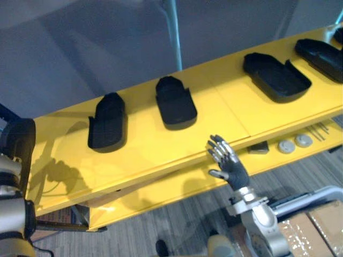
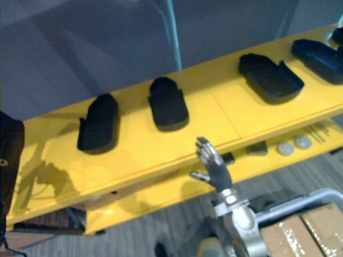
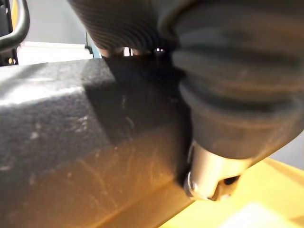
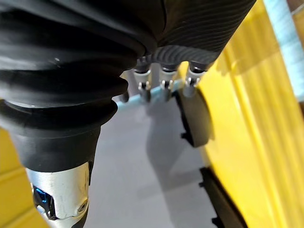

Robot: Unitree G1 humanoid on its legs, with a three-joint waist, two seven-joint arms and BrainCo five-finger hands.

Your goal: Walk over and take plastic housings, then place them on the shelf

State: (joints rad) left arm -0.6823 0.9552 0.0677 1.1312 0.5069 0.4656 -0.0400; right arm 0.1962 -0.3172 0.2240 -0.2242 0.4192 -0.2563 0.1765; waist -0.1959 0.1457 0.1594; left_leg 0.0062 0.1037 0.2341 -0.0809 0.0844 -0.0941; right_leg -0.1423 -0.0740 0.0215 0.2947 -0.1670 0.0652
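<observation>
Robot hands at the yellow shelf (image 1: 161, 144), black housings (image 1: 108, 122) lined along it.
Right robot hand (image 1: 229, 160) wide open, empty, at the shelf's front edge; nearest housing (image 1: 175, 101) sits just past it toward the back edge, long axis front-to-back. Left robot hand (image 3: 213, 164) at the left end, closed on a dark housing (image 3: 71, 142), holding it. Probably that one goes down next.

No text, label, number or sign can be read anywhere. The black housings (image 1: 107, 122) and the yellow shelf (image 1: 225, 101) show plain surfaces. The round parts (image 1: 286, 146) on the lower level are too small to tell any marking.
</observation>
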